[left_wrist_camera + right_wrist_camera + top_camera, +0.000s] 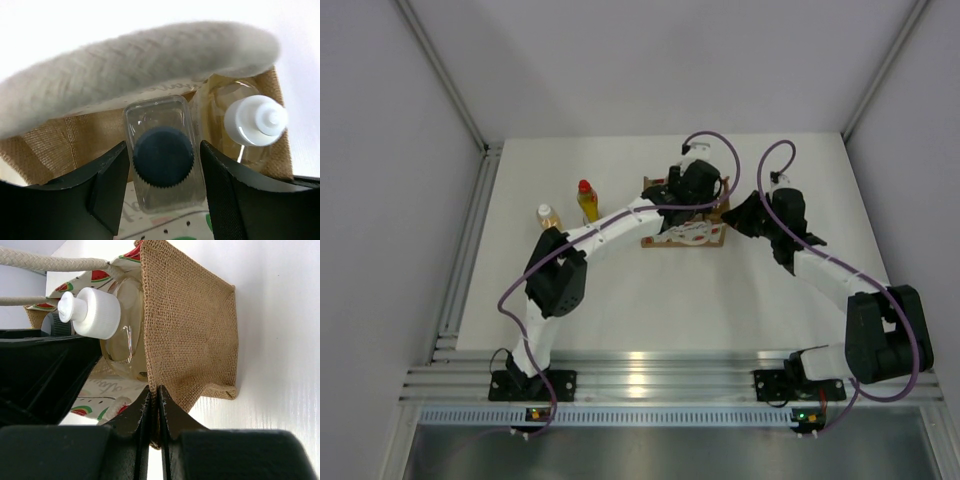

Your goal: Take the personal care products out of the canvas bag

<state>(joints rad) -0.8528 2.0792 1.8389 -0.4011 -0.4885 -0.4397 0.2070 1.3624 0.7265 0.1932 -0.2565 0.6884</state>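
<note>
The canvas bag (685,232) stands mid-table, brown with a white printed front. My left gripper (162,172) is inside its mouth, fingers closed on either side of a clear bottle with a dark grey-blue cap (162,156), gripping it. An amber bottle with a white cap (255,120) stands beside it in the bag, also in the right wrist view (92,312). My right gripper (159,400) is shut on the bag's burlap side edge (192,325). A yellow bottle with a red cap (587,200) and an amber bottle with a white cap (547,216) stand on the table left of the bag.
A pale looped handle (135,65) arches over the bag's mouth just above the left gripper. White enclosure walls surround the table (650,300). An aluminium rail (650,378) runs along the near edge by the arm bases.
</note>
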